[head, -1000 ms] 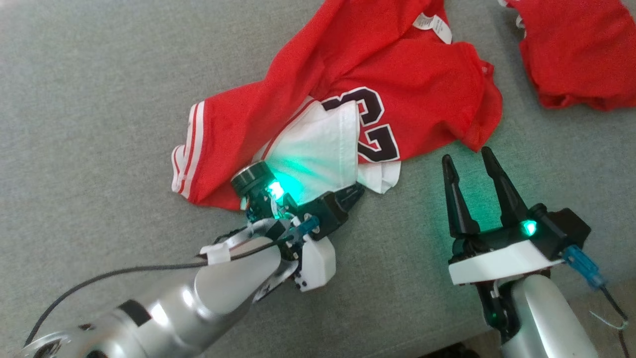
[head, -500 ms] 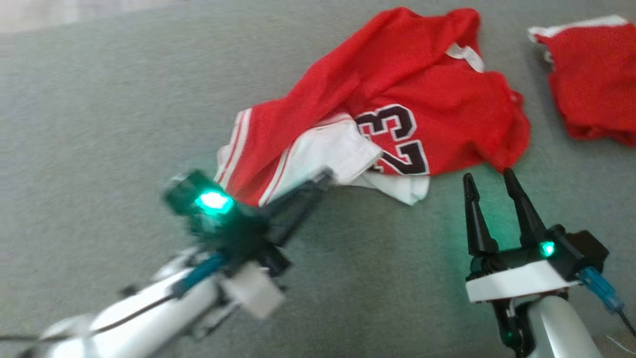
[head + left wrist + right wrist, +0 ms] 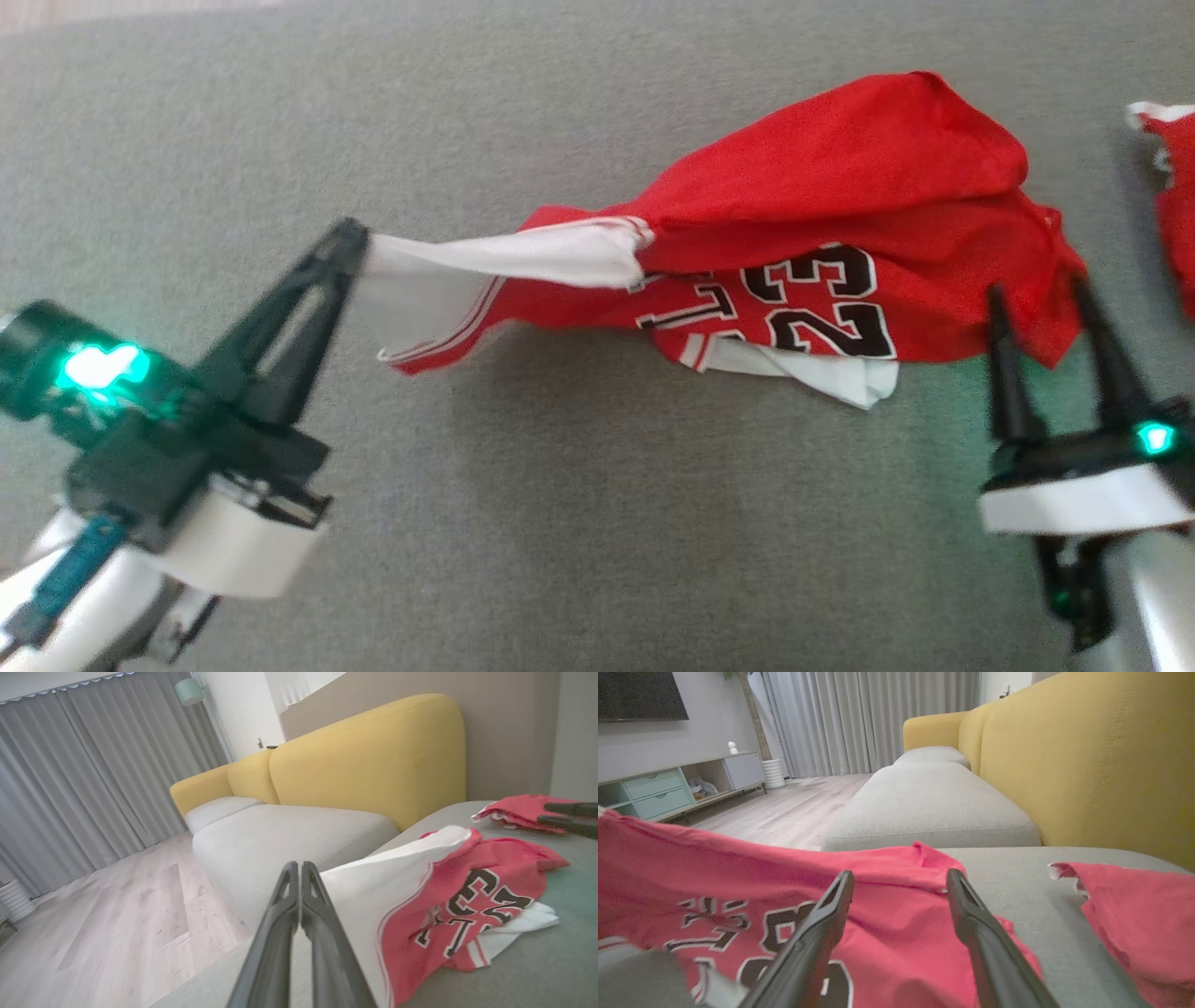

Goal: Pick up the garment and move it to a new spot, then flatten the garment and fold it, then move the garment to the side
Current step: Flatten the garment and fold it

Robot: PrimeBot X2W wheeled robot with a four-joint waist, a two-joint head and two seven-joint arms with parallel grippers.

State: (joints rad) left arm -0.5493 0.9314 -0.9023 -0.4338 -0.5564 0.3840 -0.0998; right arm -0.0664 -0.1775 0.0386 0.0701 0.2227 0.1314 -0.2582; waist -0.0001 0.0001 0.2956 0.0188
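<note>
Stretching garment (image 3: 840, 177) leftward, left gripper (image 3: 353, 235) clamped

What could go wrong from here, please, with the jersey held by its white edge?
The left gripper is shut on a thin white edge of the jersey, so the cloth may slip out. The rest lies bunched on the grey seat and could drag rather than lift. The open right gripper stands at the jersey's other end and might snag it.

Cushion (image 3: 597, 523) bare up front — jersey (image 3: 840, 187) bunched mid, second garment (image 3: 1181, 187) right.
</note>
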